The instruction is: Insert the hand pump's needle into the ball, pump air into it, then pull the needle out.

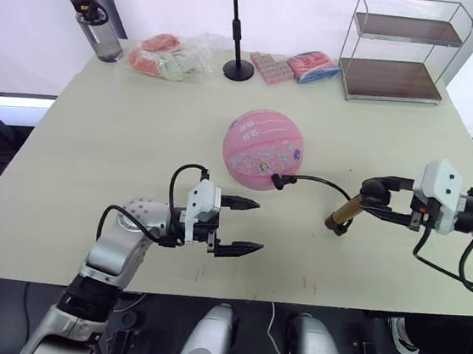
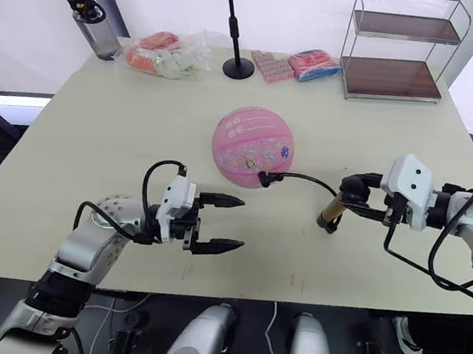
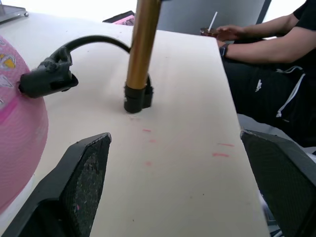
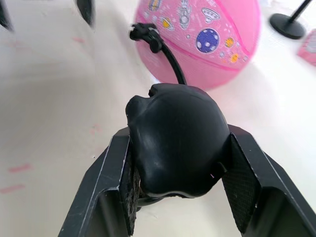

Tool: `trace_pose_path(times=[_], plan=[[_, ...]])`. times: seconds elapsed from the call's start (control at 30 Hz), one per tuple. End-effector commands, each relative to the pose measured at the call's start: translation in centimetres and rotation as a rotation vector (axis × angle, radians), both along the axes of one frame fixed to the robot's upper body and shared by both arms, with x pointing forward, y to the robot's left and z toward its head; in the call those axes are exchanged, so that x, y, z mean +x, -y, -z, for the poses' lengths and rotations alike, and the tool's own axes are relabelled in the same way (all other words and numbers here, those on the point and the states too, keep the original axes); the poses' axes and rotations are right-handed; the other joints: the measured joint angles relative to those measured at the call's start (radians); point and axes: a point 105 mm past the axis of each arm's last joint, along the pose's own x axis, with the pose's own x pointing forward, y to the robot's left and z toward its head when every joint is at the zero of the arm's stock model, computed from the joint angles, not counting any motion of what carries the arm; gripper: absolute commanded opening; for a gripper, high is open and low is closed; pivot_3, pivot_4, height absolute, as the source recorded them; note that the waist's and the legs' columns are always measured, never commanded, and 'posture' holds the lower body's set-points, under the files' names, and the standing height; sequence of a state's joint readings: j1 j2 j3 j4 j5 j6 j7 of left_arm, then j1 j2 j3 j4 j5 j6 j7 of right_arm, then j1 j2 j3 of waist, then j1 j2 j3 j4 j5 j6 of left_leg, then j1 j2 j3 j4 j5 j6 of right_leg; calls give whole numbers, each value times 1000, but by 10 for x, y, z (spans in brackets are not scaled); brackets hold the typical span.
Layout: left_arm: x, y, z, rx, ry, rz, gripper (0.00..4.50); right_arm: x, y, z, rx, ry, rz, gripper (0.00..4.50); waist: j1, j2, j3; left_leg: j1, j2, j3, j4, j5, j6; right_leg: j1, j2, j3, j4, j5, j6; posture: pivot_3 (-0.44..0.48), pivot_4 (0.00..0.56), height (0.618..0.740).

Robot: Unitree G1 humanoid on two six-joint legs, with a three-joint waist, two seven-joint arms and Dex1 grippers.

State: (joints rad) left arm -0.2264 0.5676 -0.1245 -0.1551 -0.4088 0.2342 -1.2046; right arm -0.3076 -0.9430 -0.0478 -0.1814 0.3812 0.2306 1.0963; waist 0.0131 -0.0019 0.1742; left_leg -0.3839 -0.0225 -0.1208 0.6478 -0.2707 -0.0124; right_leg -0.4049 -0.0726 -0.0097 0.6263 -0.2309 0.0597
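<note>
The pink ball (image 1: 264, 148) with printed stickers rests mid-table. To its right the gold hand pump (image 1: 345, 212) stands tilted, its lower black cap on the table. My right gripper (image 1: 369, 195) is shut on the pump's black top handle (image 4: 177, 143). The thin black hose (image 1: 317, 182) arcs from the pump to a black fitting (image 1: 277, 181) that touches the ball's near side. The needle pin itself is hidden at the fitting (image 3: 49, 79). My left gripper (image 1: 256, 226) hovers open in front of the ball, nothing between its fingers (image 3: 84, 182).
Along the far edge stand a water bottle (image 1: 96, 24), a plastic bag of items (image 1: 169, 57), a black stand pole (image 1: 237, 70), pink packets (image 1: 272, 67) and a wire shelf rack (image 1: 400, 50). A person (image 3: 276, 59) sits beside the table.
</note>
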Motion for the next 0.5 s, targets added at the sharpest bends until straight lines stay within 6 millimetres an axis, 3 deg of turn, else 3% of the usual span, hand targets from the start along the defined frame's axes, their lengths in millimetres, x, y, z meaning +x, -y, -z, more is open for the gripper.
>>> trace_pose_path(times=[0.03,0.27,0.5], plan=[[-3,2,-21,-31,55,26,4469,8,8,-13,-80,108,6,1878,-2,0,1,0,0,0,0,0,0,0,0,0,0,0,0,0,150,731],[-3,2,-24,-39,52,32,4469,20,8,-22,-190,260,-35,1878,-8,0,2,0,0,1,0,2,-4,-1,0,1,0,0,0,0,150,731],[-1,-3,-32,-52,69,33,4469,16,0,-7,-359,404,-153,1878,-9,0,3,0,0,3,0,2,-4,-2,0,3,1,0,0,0,150,731]])
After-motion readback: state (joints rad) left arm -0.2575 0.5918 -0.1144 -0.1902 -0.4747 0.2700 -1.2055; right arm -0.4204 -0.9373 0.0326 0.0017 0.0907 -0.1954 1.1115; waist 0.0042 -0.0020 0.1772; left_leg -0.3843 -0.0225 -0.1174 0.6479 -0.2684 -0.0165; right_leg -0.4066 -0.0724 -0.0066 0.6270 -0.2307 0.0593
